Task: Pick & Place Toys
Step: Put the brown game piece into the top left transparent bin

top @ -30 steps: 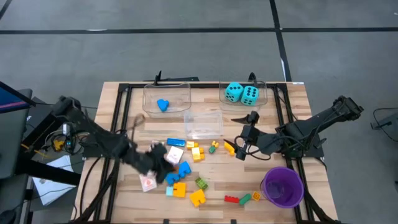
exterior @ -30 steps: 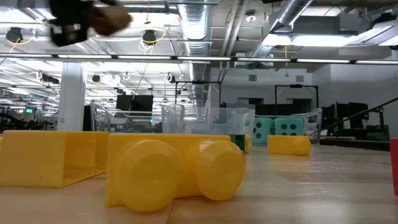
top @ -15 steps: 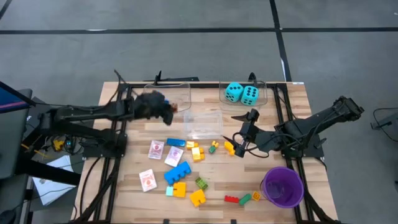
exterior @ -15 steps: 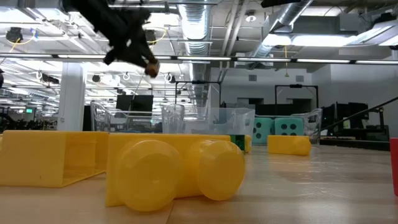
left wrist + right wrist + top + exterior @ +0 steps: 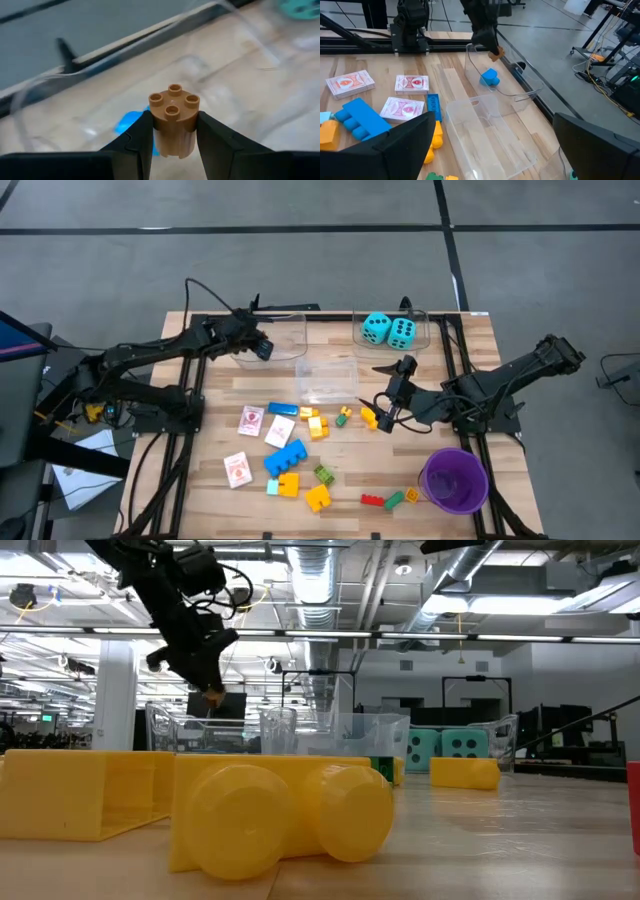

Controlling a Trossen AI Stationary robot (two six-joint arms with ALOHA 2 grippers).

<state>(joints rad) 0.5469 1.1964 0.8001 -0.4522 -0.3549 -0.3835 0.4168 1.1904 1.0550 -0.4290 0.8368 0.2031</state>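
From the left wrist, the left hand clamps a round tan four-stud brick by its smooth sides, above the clear bin holding a blue brick. Light, rigid, likely slippery plastic; a side grip suits it. Farther off, the right hand waits spread wide over the worktop.

The wooden table holds three clear bins near its far edge and a purple cup near the front right corner. Little bricks and three card packs lie scattered across the middle.
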